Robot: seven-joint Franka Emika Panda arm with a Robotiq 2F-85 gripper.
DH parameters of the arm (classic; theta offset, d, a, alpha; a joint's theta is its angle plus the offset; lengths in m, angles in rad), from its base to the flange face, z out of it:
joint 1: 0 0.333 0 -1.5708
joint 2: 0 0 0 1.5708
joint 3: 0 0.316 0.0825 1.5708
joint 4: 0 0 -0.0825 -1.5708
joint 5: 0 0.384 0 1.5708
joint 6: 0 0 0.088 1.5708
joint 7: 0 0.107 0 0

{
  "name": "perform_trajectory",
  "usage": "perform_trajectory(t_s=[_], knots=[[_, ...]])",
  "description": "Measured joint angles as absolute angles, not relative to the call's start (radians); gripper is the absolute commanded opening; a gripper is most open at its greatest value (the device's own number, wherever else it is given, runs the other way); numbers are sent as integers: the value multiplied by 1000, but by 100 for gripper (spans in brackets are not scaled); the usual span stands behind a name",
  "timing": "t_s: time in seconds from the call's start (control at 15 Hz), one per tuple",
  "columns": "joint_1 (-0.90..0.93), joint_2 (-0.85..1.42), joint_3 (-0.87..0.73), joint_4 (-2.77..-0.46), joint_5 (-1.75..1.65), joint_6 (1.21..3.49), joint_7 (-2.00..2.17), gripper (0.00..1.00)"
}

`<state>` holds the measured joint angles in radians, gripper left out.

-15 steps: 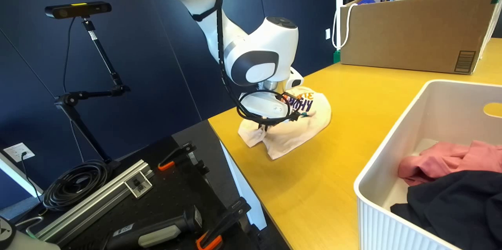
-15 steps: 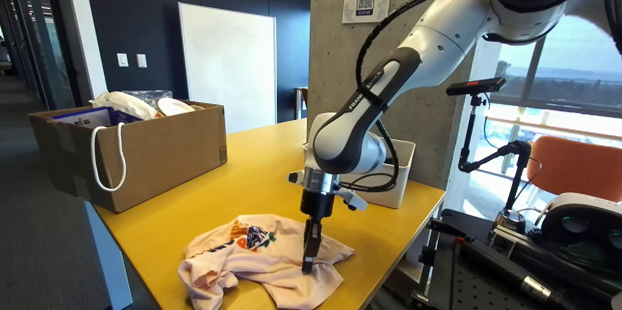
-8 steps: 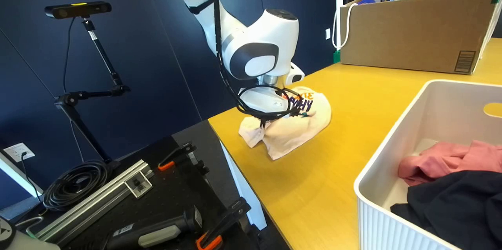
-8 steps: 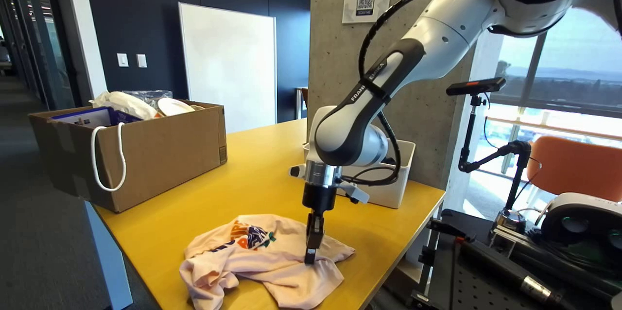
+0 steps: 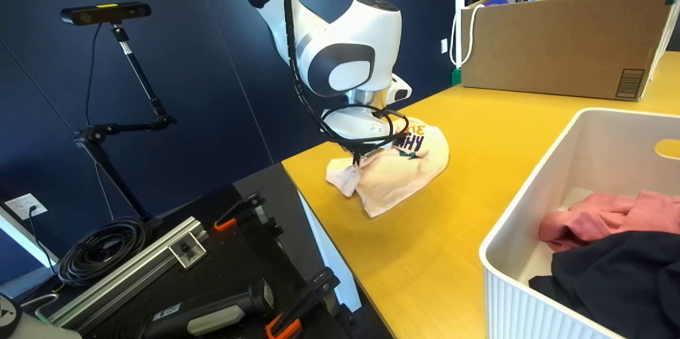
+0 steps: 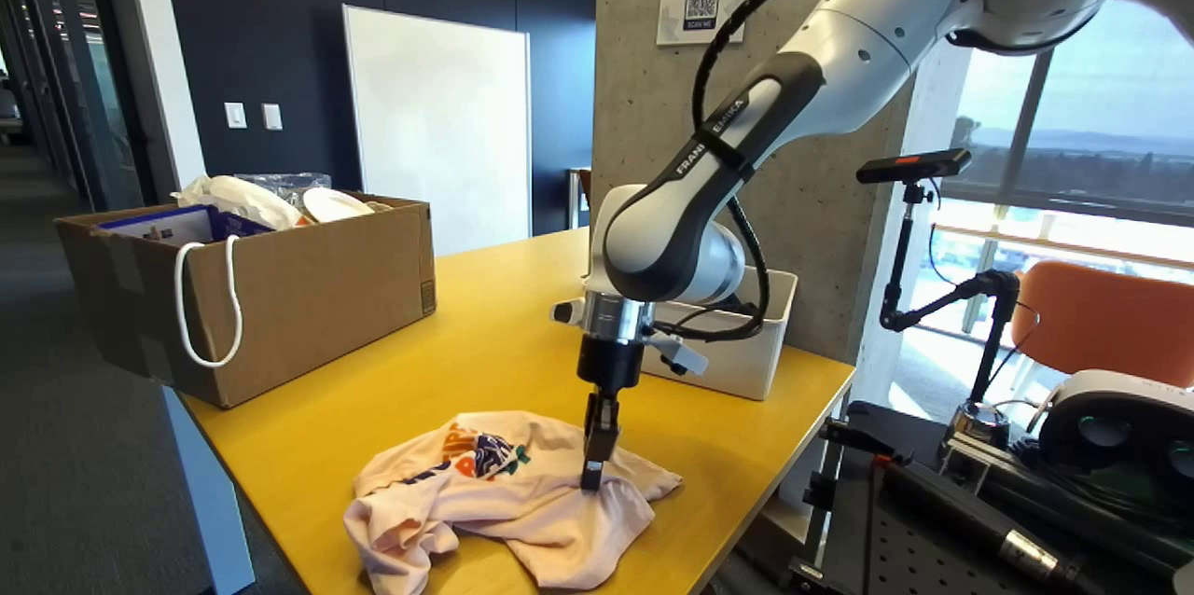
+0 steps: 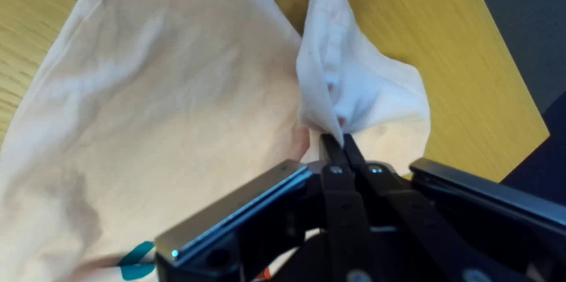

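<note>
A pale pink shirt with an orange, navy and green print lies crumpled on the yellow table; it shows in both exterior views (image 5: 398, 182) (image 6: 522, 506) and fills much of the wrist view (image 7: 177, 118). My gripper (image 7: 338, 140) is shut on a fold of this shirt, near a sleeve-like end by the table corner. The fold stands up between the black fingertips. In the exterior views the gripper (image 5: 356, 157) (image 6: 593, 478) points down, with its tips at the pinched cloth. Most of the shirt still rests on the table. Cables partly hide the gripper in an exterior view.
A white ribbed bin (image 5: 531, 198) holds a pink cloth (image 5: 611, 217) and a dark cloth (image 5: 621, 275). It also stands behind the arm (image 6: 737, 366). A full cardboard box (image 5: 547, 47) (image 6: 326, 297) stands on the table (image 5: 451, 243). A black cart (image 6: 895, 520) adjoins the table.
The arm and gripper have risen a little. The shirt's pinched part has lifted with the gripper, and its near end has shifted slightly. The bin and box have not moved.
</note>
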<state>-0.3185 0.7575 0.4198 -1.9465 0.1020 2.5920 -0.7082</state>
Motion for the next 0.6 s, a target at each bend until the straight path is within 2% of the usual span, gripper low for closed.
perform_trajectory(t_s=[0.6], knots=[[-192, 704, 428, -1940, 103, 2592, -711, 1]])
